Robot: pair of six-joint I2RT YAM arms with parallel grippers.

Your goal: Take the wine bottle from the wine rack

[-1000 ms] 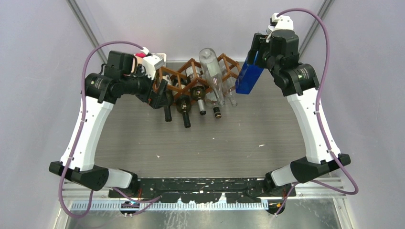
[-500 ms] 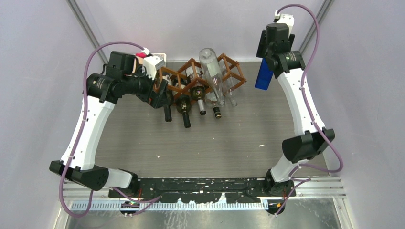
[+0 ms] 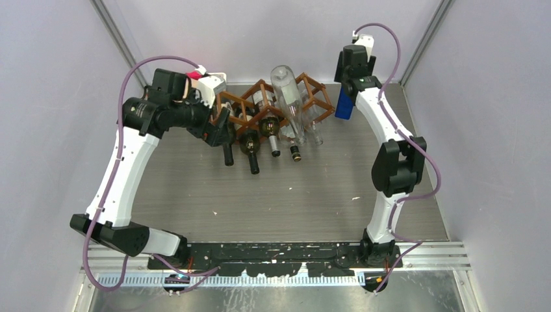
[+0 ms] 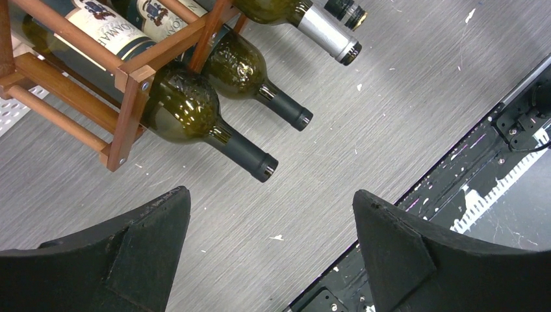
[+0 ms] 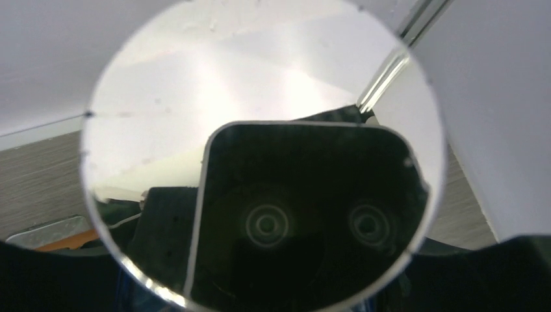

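The brown wooden wine rack stands at the back middle of the table. It holds several dark bottles with necks toward the near side, and a clear bottle lies on top. In the left wrist view the rack and its dark bottles lie just ahead. My left gripper is open and empty at the rack's left end, its jaws wide over bare table. My right gripper is shut on a blue bottle, held right of the rack. The bottle's shiny round end fills the right wrist view.
Grey walls close in on the left, back and right, with metal corner posts. A black rail runs along the table's near edge. A white perforated piece shows behind the rack's left end.
My right arm has brought the blue bottle down beside the rack's right end. The left arm has barely moved.
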